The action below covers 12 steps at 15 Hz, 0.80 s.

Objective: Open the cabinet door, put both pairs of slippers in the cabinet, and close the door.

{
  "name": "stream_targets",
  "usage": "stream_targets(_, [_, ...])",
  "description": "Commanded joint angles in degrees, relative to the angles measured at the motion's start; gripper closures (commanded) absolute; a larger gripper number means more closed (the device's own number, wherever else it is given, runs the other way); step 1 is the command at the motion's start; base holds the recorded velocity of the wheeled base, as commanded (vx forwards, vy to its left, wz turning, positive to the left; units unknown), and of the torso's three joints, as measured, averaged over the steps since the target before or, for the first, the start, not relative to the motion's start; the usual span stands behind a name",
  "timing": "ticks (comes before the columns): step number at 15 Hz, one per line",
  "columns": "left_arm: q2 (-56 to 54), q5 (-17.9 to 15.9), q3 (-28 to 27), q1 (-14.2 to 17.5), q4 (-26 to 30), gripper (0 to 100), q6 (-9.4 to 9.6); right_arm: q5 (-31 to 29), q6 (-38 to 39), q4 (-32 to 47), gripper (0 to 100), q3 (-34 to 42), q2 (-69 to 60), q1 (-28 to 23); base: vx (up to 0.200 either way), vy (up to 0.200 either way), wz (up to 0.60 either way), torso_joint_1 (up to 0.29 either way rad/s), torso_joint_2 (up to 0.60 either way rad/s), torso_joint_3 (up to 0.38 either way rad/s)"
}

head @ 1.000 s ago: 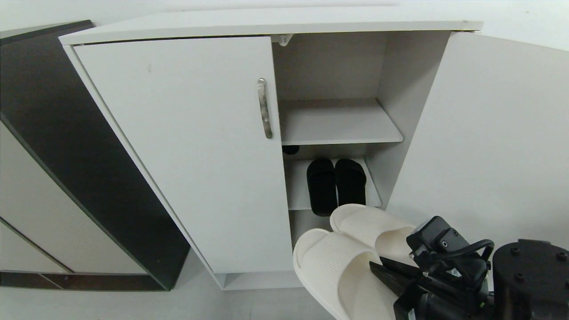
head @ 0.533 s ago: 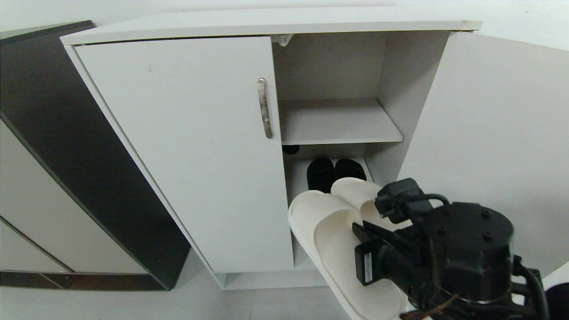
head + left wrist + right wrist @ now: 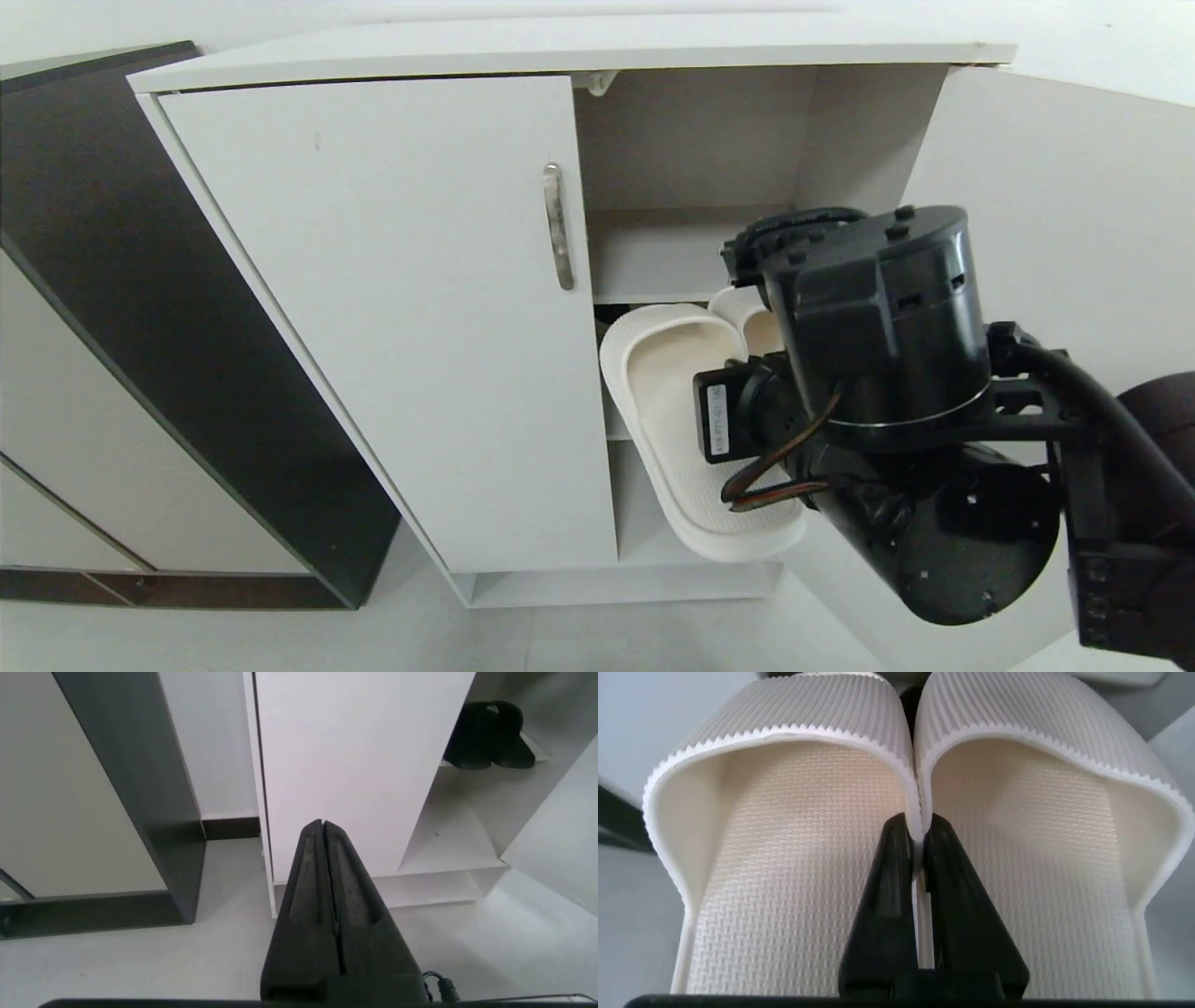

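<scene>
Raised and advanced over the last second, the right arm has carried the white slippers (image 3: 667,401) from low in front of the cabinet (image 3: 560,51) up into its open right half, where they now cover the black slippers in the head view. The right gripper (image 3: 920,833) is clenched on the pair, pinching the two inner side walls together so that both slippers ride side by side. The pair's long axis runs straight on from the claw: toes lead towards the cabinet interior, heels trail high and outward, the whole pair tilted toes-down. The toes lie at the front edge of the upper shelf (image 3: 653,261); whether they clear it cannot be determined. The black slippers (image 3: 491,737) sit on the middle shelf, toes inward, seen from the left wrist view. The left door (image 3: 392,308) is closed, the right door (image 3: 1055,233) swung wide. The left gripper (image 3: 322,826) is pressed together on nothing, held low and well apart from the opening, facing the closed door. Judgement: the right arm alone is placed for the insertion, which depends on keeping the toes clear of the shelf edge.
</scene>
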Motion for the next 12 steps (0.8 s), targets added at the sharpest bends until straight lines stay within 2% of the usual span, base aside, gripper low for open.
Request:
stream_targets(1, [0.04, 0.00, 0.00, 0.01, 0.00, 100, -0.05, -0.07, 0.05, 0.31, 100, -2.60, -0.10, -0.10, 0.000, 0.000, 0.00, 0.000, 0.00, 0.000])
stream_targets(6, [0.04, 0.00, 0.00, 0.01, 0.00, 100, 0.04, -4.73, -0.12, 0.22, 100, -3.12, 2.71, -3.00, 0.000, 0.000, 0.00, 0.000, 0.00, 0.000])
stream_targets(12, [0.04, 0.00, 0.00, 0.01, 0.00, 100, 0.04, -4.38, 2.51, -0.04, 100, -2.86, 3.50, -4.05, 0.000, 0.000, 0.00, 0.000, 0.00, 0.000])
